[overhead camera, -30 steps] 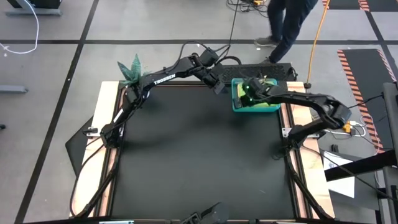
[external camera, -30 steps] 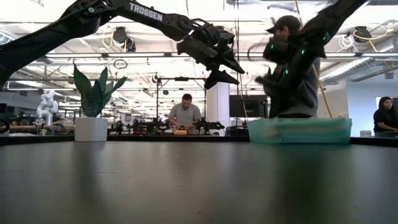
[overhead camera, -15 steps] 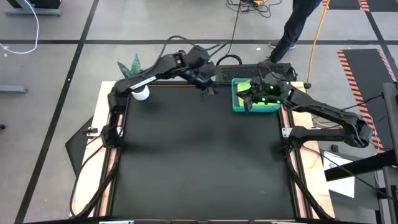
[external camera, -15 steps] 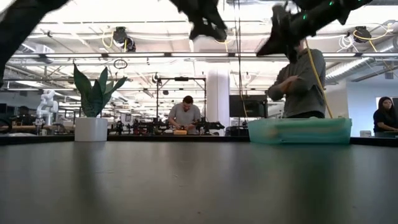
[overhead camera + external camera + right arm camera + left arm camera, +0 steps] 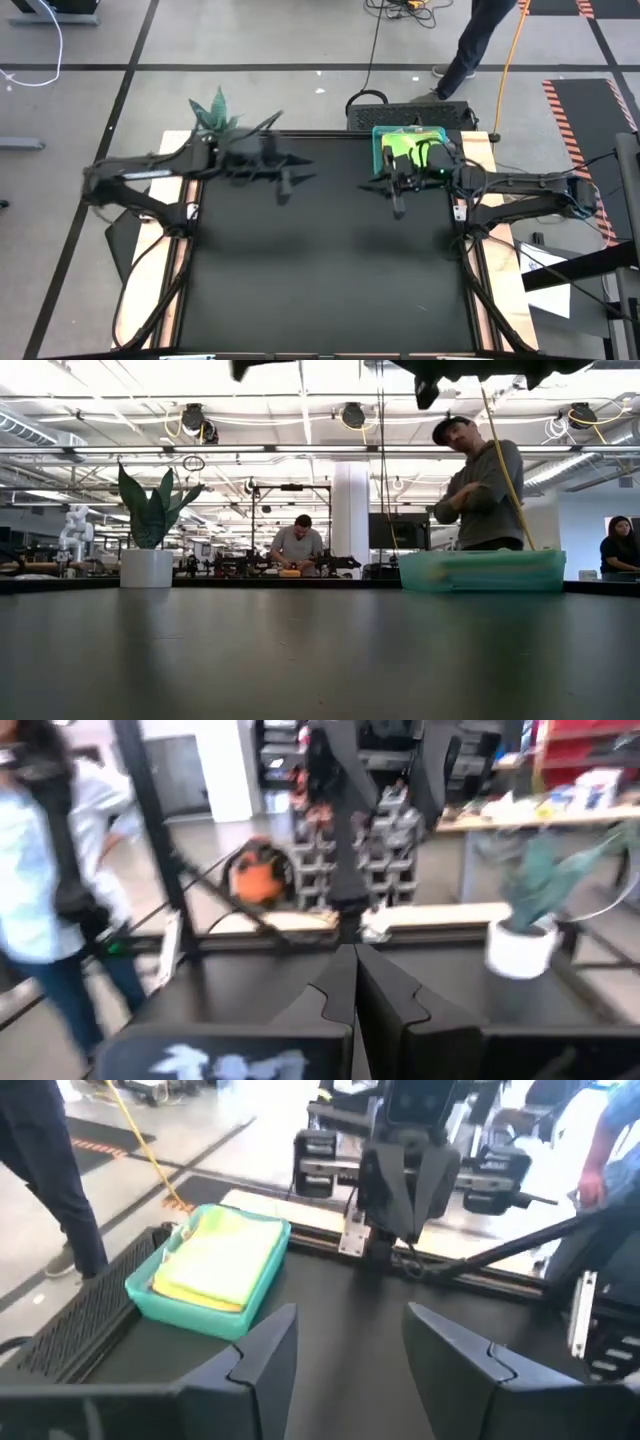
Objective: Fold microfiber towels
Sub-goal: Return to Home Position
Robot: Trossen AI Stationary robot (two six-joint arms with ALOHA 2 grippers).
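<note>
The microfiber towels [image 5: 408, 152] lie stacked in a teal tray [image 5: 380, 160] at the table's far right, lime green showing on top. In the left wrist view the stack [image 5: 222, 1258] looks yellow-green. My left gripper [image 5: 297, 186] hangs open and empty above the table's far middle, left of the tray, pointing toward it [image 5: 350, 1345]. My right gripper [image 5: 397, 200] is shut and empty, raised just near of the tray's left end and pointing level toward the table's left [image 5: 355, 982]. The low view shows only dark arm parts at its top edge.
A potted plant [image 5: 213, 112] stands at the table's far left corner. The black mat [image 5: 320, 270] lies bare in the middle and near parts. A person [image 5: 480, 485] stands behind the tray, and others sit farther back in the room.
My left gripper has drawn back from beside the tray toward the table's left and near side, rising and levelling out. My right gripper has lifted out from over the tray, come a little nearer, and turned from pointing down to level. The towels stayed in the tray.
</note>
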